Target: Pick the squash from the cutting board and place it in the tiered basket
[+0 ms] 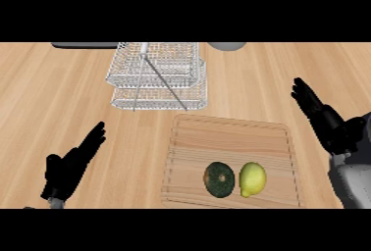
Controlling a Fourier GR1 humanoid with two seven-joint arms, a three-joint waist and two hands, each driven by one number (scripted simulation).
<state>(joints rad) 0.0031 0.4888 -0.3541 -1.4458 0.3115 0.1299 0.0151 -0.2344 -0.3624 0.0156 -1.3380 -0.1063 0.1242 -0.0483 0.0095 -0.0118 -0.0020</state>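
Head view: a wooden counter [58,98] fills the scene. A pale cutting board [232,142] lies right of centre, near the lower edge, turned slightly off square to the counter.

On the board's lower part sit two things side by side. The squash [219,179], dark green and round with a paler centre, lies on the left. A yellow lemon [253,179] lies just to its right, the two touching or nearly so. Neither hand is near them.

Above the board, toward the top of the counter, stands the wire basket [159,73], silver mesh in two tiers, the upper tray smaller than the lower one. A thin rod slants down across it. Its lower rim ends just above the board's top edge, apart from it.

The left hand [69,166] shows at lower left, on the counter side of the board, well apart from it. Its fingers are straight and point up and to the right; it holds nothing.

The right hand [326,122] shows at the right edge, beside the board's upper right corner. Its fingers are straight and point up and to the left; it holds nothing. Its grey forearm [351,184] runs down to the lower right corner.

At the top edge lie a dark flat object [83,45] to the left of the basket and a grey rounded object [228,46] to its right, both cut off.
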